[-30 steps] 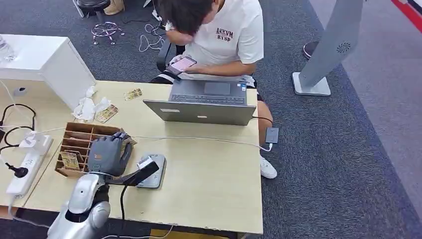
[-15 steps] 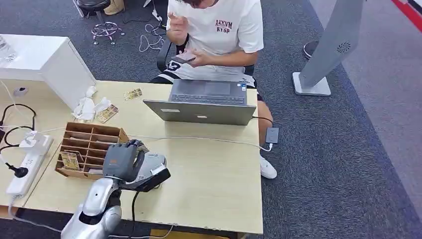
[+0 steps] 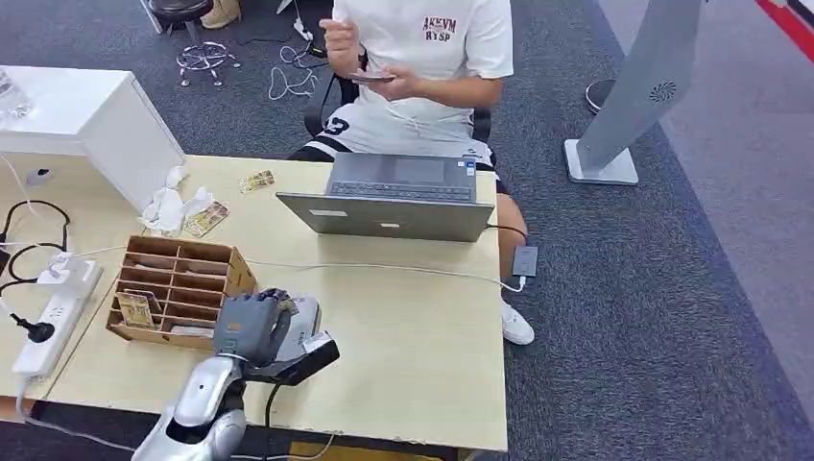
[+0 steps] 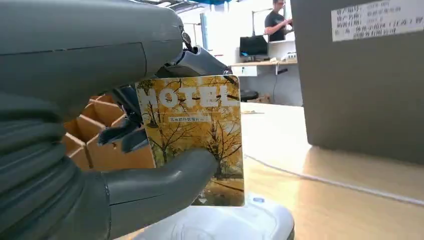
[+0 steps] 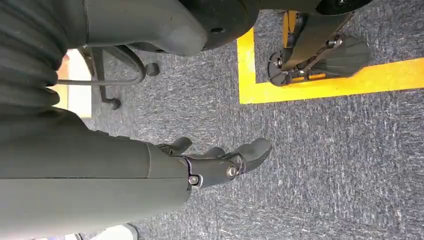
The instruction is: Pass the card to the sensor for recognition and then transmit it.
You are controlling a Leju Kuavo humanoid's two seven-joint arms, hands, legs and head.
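In the lower left of the head view, the left robot hand (image 3: 253, 325) holds the card (image 4: 192, 137) upright, pinched between its thick thumb and darker fingers, directly above the white sensor (image 3: 305, 315) on the table (image 3: 413, 336). The card shows yellow trees and the word HOTEL. A wooden sorting box (image 3: 178, 283) sits just left of the robot hand. The right robot hand (image 5: 220, 160) hangs over grey carpet, fingers loosely apart, holding nothing.
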